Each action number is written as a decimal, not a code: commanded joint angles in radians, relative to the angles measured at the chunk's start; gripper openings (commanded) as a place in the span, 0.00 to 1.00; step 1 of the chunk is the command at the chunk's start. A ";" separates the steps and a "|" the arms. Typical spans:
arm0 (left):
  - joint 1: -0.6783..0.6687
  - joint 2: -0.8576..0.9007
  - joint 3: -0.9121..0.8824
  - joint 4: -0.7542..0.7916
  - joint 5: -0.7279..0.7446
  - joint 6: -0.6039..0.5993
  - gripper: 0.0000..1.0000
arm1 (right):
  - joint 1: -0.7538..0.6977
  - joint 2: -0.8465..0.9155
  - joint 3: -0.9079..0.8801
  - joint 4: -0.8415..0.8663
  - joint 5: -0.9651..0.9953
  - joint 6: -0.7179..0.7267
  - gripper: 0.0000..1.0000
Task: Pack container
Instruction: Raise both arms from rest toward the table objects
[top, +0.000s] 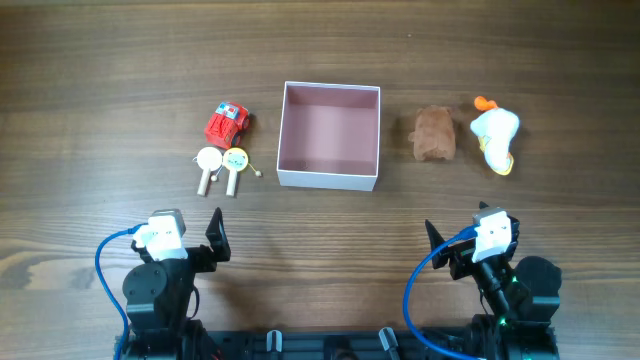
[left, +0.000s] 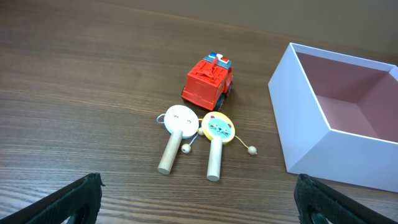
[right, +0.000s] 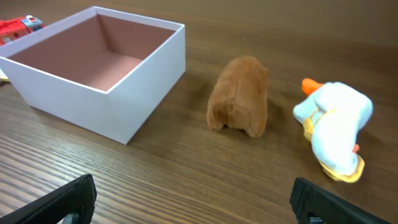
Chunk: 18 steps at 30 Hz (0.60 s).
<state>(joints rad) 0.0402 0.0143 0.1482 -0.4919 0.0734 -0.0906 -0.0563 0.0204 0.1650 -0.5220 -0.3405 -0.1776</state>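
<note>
1. The empty container (top: 327, 179) sits centre, beyond both arms.
2. The left gripper (left: 198, 208) and right gripper (right: 193, 205) are spread wide, holding nothing.
3. The right gripper could best pinch the brown plush (right: 239, 93) across its narrow sides.

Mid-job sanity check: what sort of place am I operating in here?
Probably a lab bench: wood-grain table, left arm and right arm mounted at one edge, toys staged beside an empty container.
</note>
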 joint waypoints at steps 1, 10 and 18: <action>-0.006 -0.008 -0.010 0.006 0.016 -0.037 1.00 | -0.004 -0.006 -0.006 0.023 -0.046 0.082 1.00; -0.006 0.037 0.020 0.007 0.026 -0.183 1.00 | -0.004 0.034 0.061 0.159 -0.065 0.311 1.00; -0.006 0.366 0.265 0.002 0.035 -0.179 1.00 | -0.004 0.418 0.335 0.055 -0.064 0.308 1.00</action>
<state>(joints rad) 0.0402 0.2245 0.2703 -0.4931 0.0872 -0.2497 -0.0563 0.2649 0.3511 -0.4419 -0.3878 0.1093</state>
